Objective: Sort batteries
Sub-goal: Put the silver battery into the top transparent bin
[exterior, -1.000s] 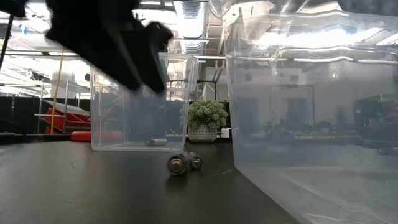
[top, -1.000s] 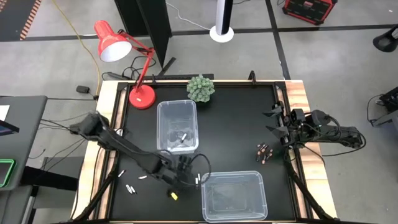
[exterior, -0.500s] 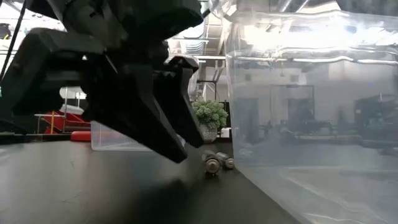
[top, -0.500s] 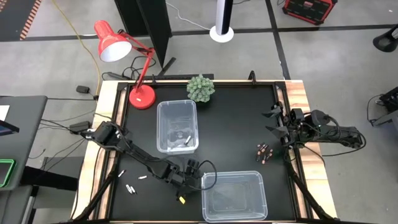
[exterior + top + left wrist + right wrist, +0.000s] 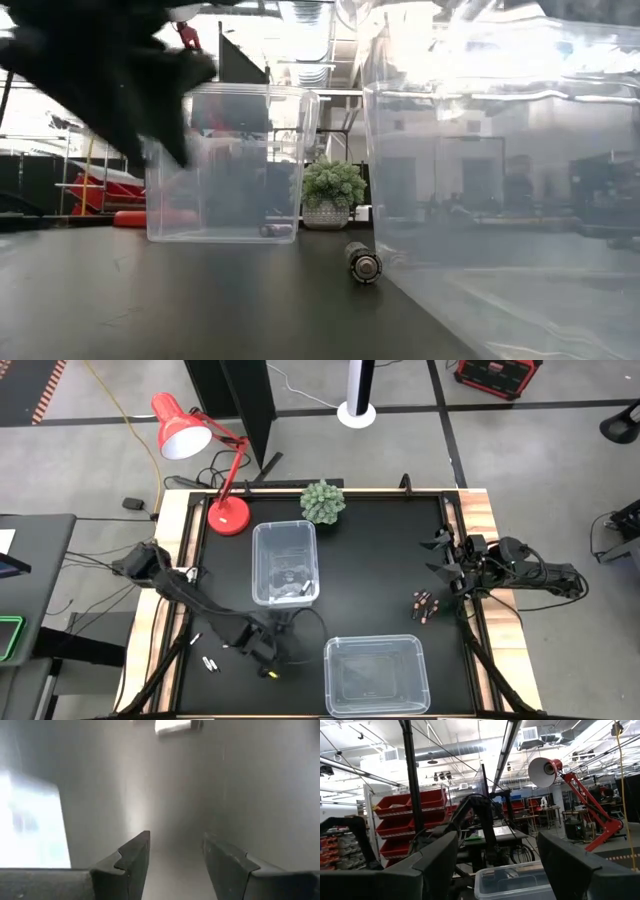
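Observation:
My left gripper (image 5: 266, 660) hovers open over the black table (image 5: 380, 550) between the loose whitish batteries (image 5: 207, 660) at the near left and the near clear bin (image 5: 375, 675). Nothing lies between its fingers (image 5: 175, 865); one whitish battery (image 5: 172, 726) lies on the table ahead of them. Another battery (image 5: 363, 265) lies end-on beside the near bin's wall. The far clear bin (image 5: 285, 563) holds a few batteries (image 5: 292, 590). Dark batteries (image 5: 423, 603) lie in a cluster at the right. My right gripper (image 5: 438, 555) waits open at the table's right edge, pointing roughly level over the table.
A red desk lamp (image 5: 215, 470) and a small potted plant (image 5: 323, 502) stand at the table's far edge. Bare table lies between the two bins and the dark batteries. In the right wrist view the fingers (image 5: 435, 860) frame the room beyond the table.
My left gripper swung toward the near bin, dropping low over the table, then drew back toward the table's left and rose. Two batteries that lay together in front of the far bin have shifted toward the near bin's wall; only one shows there now.

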You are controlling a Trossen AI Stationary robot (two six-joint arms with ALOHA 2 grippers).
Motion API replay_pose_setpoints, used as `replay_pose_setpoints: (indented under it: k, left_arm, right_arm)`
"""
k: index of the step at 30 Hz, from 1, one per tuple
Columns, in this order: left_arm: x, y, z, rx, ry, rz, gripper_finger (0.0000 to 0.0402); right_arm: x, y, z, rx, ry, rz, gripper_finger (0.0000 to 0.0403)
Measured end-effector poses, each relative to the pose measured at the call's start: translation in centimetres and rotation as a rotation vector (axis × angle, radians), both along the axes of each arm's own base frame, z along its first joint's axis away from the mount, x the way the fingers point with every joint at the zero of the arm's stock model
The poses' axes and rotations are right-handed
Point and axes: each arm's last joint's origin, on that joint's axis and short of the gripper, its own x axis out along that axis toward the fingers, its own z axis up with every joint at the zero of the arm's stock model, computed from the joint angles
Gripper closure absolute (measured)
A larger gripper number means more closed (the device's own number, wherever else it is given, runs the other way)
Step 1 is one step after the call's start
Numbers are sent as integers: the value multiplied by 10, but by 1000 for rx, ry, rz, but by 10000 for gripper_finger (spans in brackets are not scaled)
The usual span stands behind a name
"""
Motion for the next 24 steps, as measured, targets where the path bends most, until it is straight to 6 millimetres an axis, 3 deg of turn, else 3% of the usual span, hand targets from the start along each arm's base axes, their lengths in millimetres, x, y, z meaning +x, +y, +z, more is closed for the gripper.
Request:
replay_pose_setpoints:
  k: [6, 12, 16, 24]
  left_arm:
    - [-49, -16, -6, -6, 284, 170, 228]
    - [-80, -34, -6, 7, 358, 268, 228]
    - [-94, -39, -15, 23, 371, 324, 228]
    - [-112, -26, -44, 44, 424, 466, 228]
  right_arm:
    - [0, 0, 0, -1, 1, 0, 111]
    - [0, 0, 0, -1, 1, 0, 111]
    - [0, 0, 0, -1, 1, 0, 111]
    - [0, 0, 0, -1, 1, 0, 111]
